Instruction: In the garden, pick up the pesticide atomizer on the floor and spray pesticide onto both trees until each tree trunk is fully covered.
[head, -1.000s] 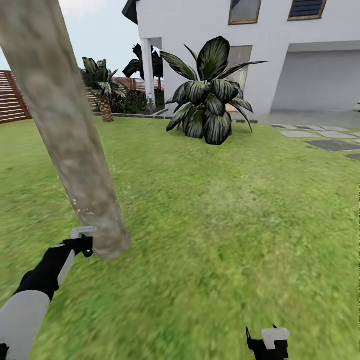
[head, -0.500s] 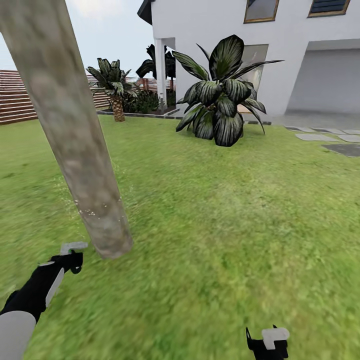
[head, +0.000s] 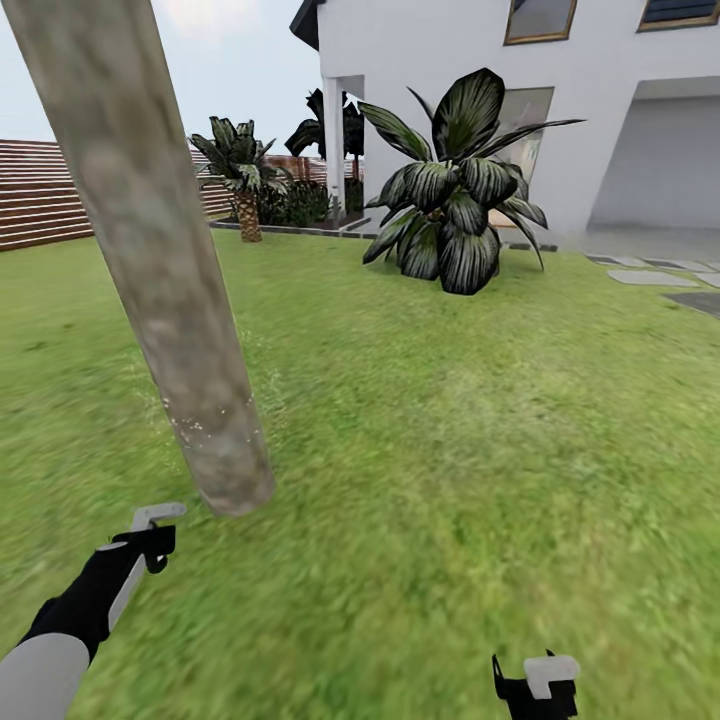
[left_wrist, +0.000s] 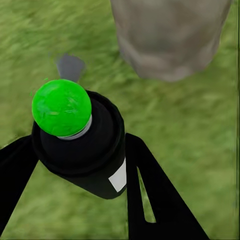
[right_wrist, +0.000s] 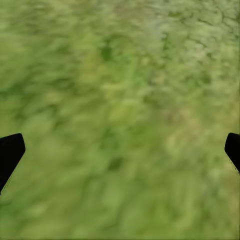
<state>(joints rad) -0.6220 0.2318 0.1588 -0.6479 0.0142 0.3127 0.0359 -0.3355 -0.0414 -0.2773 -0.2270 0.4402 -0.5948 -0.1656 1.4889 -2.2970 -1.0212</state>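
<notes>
One tree trunk (head: 160, 260), mottled grey-brown, leans up from the grass floor (head: 450, 420) at the left of the head view. Fine white specks of pesticide (head: 197, 430) dot its lower part. My left gripper (head: 152, 535) hovers just short of the trunk's base, a little to its left. It is shut on the pesticide atomizer (left_wrist: 82, 145), a black bottle with a green ball on top. The left wrist view has the trunk's foot (left_wrist: 170, 35) just beyond the bottle. My right gripper (head: 535, 685) sits low at the bottom edge, open over bare grass (right_wrist: 120, 100).
A broad-leaved striped plant (head: 455, 200) stands ahead before the white house (head: 600, 120). Grey stepping stones (head: 650, 277) lie at the far right. A brown slat fence (head: 45, 195) and a small palm (head: 240, 175) close the back left. Open lawn stretches to the right of the trunk.
The whole view has shifted, so the camera has moved. My left gripper with the atomizer has drawn back and down from the trunk's base. More white specks show on the trunk.
</notes>
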